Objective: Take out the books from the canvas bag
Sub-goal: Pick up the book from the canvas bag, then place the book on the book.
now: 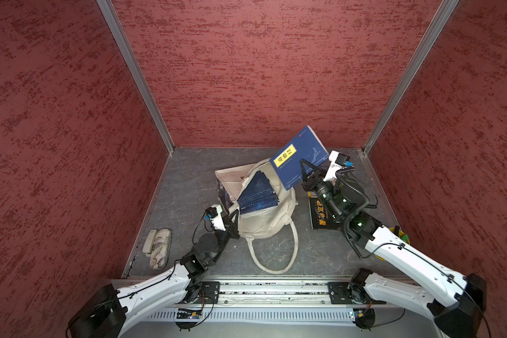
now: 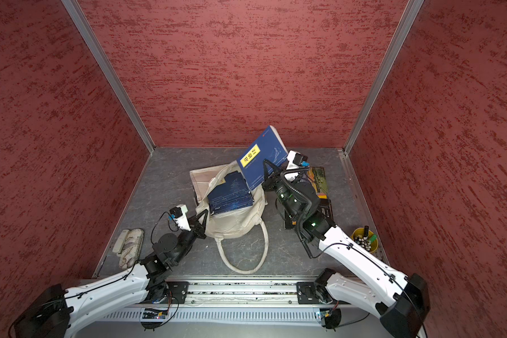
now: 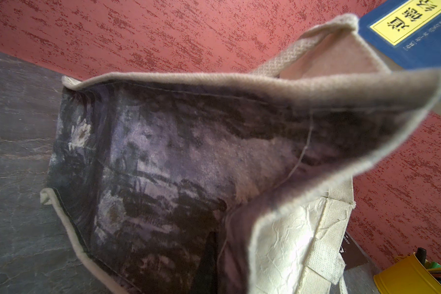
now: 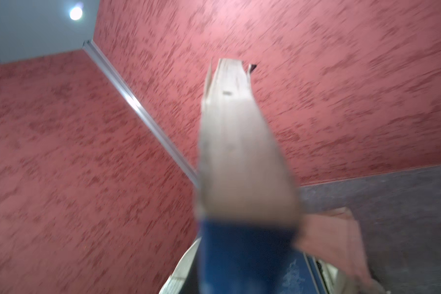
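Note:
The cream canvas bag [image 1: 264, 225] [image 2: 234, 225] lies in the middle of the table with its mouth open, and its dark painting print [image 3: 163, 165] fills the left wrist view. Several navy books [image 1: 256, 194] [image 2: 230, 194] stick out of the mouth. My left gripper [image 1: 235, 213] [image 2: 204, 216] is shut on the bag's near-left rim. Above the bag's far right side, my right gripper [image 1: 303, 163] [image 2: 265, 162] is shut on a blue book with a yellow label [image 1: 297, 155] [image 2: 261, 156] [image 3: 418, 38], held tilted in the air. Its page edge [image 4: 239, 152] faces the right wrist camera.
A black book with yellow letters [image 1: 322, 216] lies right of the bag, partly under my right arm. A landscape-cover book [image 2: 318, 175] lies further back. A yellow bucket of pens [image 2: 365, 238] [image 3: 413, 277] stands near right. A patterned pouch [image 1: 160, 248] lies near left. The bag's handle loop [image 1: 275, 260] trails forward.

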You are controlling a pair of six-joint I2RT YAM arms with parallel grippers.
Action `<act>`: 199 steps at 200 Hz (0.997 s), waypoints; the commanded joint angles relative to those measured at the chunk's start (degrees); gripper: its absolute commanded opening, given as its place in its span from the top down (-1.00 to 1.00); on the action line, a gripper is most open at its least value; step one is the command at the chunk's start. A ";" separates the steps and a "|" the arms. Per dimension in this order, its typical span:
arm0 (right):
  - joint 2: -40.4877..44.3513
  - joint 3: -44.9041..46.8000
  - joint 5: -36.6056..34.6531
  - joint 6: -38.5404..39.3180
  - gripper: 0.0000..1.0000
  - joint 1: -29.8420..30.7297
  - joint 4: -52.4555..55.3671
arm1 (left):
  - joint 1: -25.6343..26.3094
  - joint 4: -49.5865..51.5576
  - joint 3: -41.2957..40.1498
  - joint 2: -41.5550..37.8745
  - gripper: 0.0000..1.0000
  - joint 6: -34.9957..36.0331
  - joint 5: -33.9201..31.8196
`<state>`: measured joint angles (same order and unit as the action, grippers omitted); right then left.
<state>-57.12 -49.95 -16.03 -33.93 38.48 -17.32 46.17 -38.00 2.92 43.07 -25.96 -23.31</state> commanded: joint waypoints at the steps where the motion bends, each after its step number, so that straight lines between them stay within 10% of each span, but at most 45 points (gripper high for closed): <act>1: 3.41 0.21 -6.16 -5.36 1.00 -5.16 0.40 | -0.47 1.17 1.39 -0.35 1.00 -0.41 -1.29; 85: 3.66 10.57 4.59 -21.97 1.00 -29.09 -1.00 | -0.60 1.94 1.61 -0.35 1.00 -1.01 -1.32; 199: -30.08 15.95 13.06 -35.22 1.00 -35.36 -26.55 | -0.58 2.06 1.65 -0.40 1.00 -1.20 -0.78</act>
<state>-82.56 -32.08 -3.55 -65.63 3.62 -34.98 46.11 -36.86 3.14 42.74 -26.81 -23.70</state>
